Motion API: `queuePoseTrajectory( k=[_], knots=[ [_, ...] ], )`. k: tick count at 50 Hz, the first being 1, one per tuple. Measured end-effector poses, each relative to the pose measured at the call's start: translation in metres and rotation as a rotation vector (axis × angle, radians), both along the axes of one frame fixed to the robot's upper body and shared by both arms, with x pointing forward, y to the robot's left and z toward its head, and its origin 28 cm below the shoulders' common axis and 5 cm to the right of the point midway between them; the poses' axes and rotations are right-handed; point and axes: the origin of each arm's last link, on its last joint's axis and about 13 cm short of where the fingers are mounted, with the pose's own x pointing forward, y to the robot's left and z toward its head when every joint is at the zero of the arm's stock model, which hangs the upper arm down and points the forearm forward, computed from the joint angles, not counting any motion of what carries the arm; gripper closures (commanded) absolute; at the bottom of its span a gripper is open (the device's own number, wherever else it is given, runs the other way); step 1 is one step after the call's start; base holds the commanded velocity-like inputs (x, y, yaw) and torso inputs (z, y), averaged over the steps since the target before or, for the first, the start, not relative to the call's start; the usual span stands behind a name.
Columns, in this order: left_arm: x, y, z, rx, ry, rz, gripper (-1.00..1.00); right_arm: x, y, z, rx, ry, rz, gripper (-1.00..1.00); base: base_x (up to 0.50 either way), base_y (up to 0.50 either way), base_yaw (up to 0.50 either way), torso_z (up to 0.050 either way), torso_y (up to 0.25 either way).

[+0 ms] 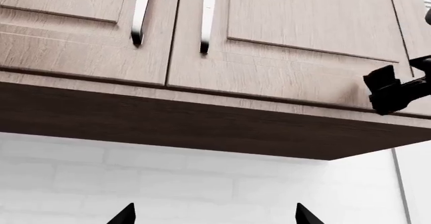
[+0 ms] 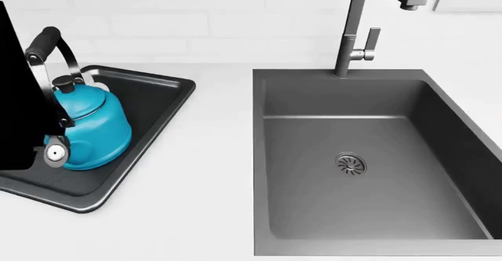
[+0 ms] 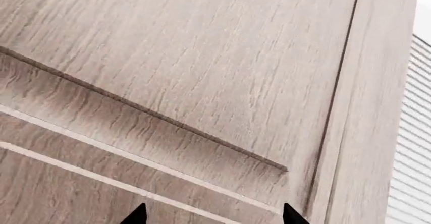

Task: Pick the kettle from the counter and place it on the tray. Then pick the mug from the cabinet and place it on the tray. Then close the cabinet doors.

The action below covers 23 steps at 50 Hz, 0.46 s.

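Left wrist view: two wooden cabinet doors (image 1: 222,37) are shut, their edges meeting at a narrow seam, each with a long silver handle (image 1: 141,14) beside that seam. Below the cabinet runs a white tiled wall (image 1: 168,178). Only the two dark tips of the left fingers (image 1: 214,215) show, well apart with nothing between them. A black piece of the other arm (image 1: 397,88) sits against the right-hand door.

Head view: the kettle (image 2: 86,126) stands upright in the black tray (image 2: 149,99) on the white desk (image 2: 220,155). Its silver-capped spout points toward the camera and slightly left, and its arched handle rises up and away toward the wall. A black arm part (image 2: 20,96) covers its left side. To the right lies the grey sink (image 2: 368,167) with a tall tap (image 2: 357,26).

Right wrist view: the right fingers (image 3: 212,215) show as two dark tips, spread and empty, close to a wooden door panel (image 3: 202,72).
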Motion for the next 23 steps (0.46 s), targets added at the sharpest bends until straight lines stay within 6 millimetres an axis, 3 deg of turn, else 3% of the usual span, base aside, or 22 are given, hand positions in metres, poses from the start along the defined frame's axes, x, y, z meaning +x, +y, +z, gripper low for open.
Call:
queuePoseTrajectory(
  k=[13,23],
  knots=[
    [-0.002,-0.005,0.004,0.013,-0.006,-0.007,-1.0,-0.061,-0.029,-0.021,0.101,0.042,0.198,-1.0,0.0,0.0,0.0,0.0,0.0],
    [-0.002,-0.009,0.005,0.025,-0.006,-0.014,-1.0,-0.101,-0.05,-0.059,0.124,0.026,0.277,-1.0,0.0,0.0,0.0,0.0,0.0]
  ],
)
